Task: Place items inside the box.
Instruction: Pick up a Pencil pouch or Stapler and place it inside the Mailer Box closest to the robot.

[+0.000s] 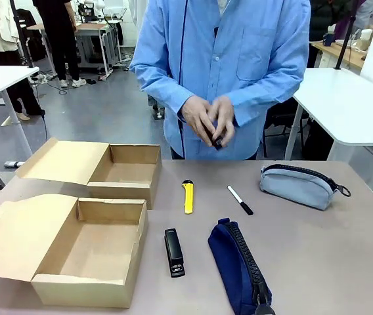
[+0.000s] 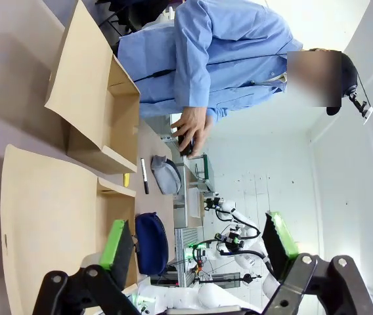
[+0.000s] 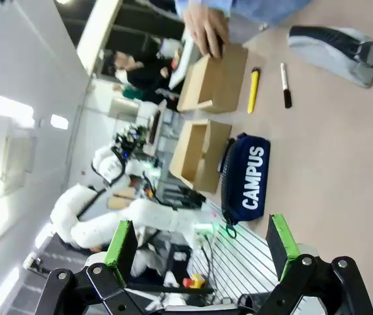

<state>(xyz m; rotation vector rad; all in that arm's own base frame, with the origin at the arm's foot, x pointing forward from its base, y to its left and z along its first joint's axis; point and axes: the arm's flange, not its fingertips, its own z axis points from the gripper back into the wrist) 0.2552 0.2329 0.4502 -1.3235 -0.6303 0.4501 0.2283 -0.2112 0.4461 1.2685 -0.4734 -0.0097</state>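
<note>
Two open cardboard boxes stand at the table's left, a near box [image 1: 94, 252] and a far box [image 1: 124, 172]. On the table lie a black stapler [image 1: 174, 252], a navy-blue zip pouch [image 1: 239, 266], a yellow utility knife [image 1: 188, 196] and a white-and-black marker pen [image 1: 240, 200]. My left gripper [image 2: 198, 241] is open and holds nothing, high above the table, with the navy pouch [image 2: 151, 241] and near box [image 2: 48, 216] beyond it. My right gripper [image 3: 201, 239] is also open and holds nothing, with the navy pouch [image 3: 247, 177], knife [image 3: 254, 89] and marker [image 3: 284, 85] beyond.
A grey-blue zip pouch [image 1: 299, 185] lies at the table's far right. A person in a blue shirt stands at the far edge, both hands [image 1: 209, 121] together around a small dark thing, above the table. Bare tabletop lies between the pouches and at the right.
</note>
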